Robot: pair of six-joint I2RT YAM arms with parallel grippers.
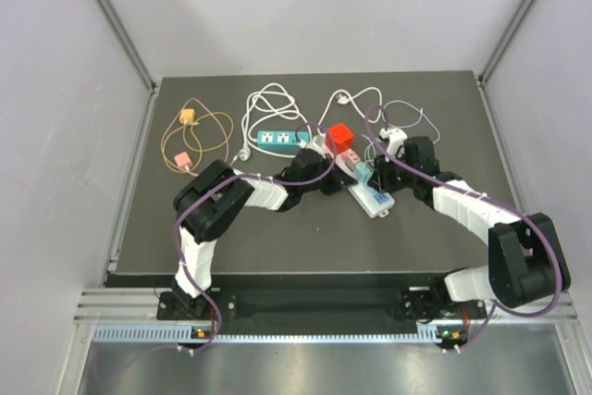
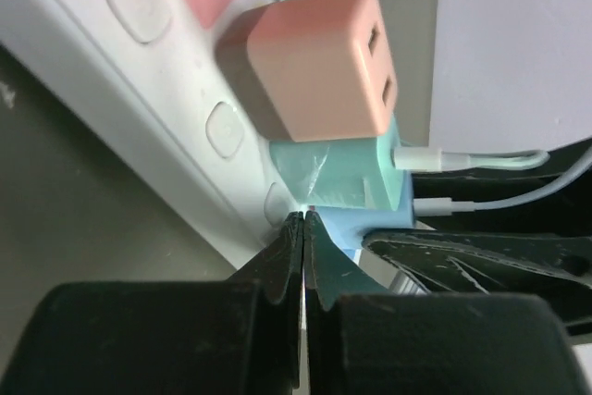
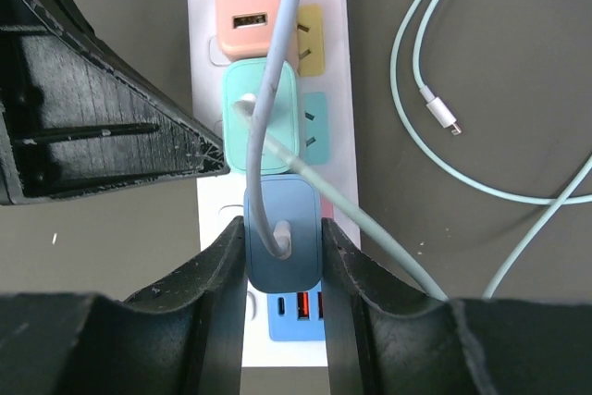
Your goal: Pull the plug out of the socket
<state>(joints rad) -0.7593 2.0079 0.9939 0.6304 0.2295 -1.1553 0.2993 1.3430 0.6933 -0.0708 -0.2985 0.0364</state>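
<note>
A white power strip [image 3: 205, 219] [image 1: 374, 201] lies at mid-table with a pink plug [image 3: 245, 2], a mint-green plug [image 3: 264, 127] and a blue plug [image 3: 289, 270] in a row. My right gripper [image 3: 282, 228] [image 1: 376, 173] is shut on the blue plug, one finger on each side; the plug still sits in its socket. My left gripper [image 2: 304, 216] [image 1: 344, 176] is shut with nothing between its fingers, its tips pressed on the strip [image 2: 111, 71] next to the green plug [image 2: 342, 178] and blue plug [image 2: 375, 228]. The pink plug [image 2: 319, 62] stands beyond them.
A red cube [image 1: 339, 138] sits just behind the strip. A teal power strip [image 1: 282, 141] with a white cable [image 1: 268, 99] lies to the left. An orange cable [image 1: 196, 141] is at far left. A loose mint cable [image 3: 435, 108] lies right of the strip.
</note>
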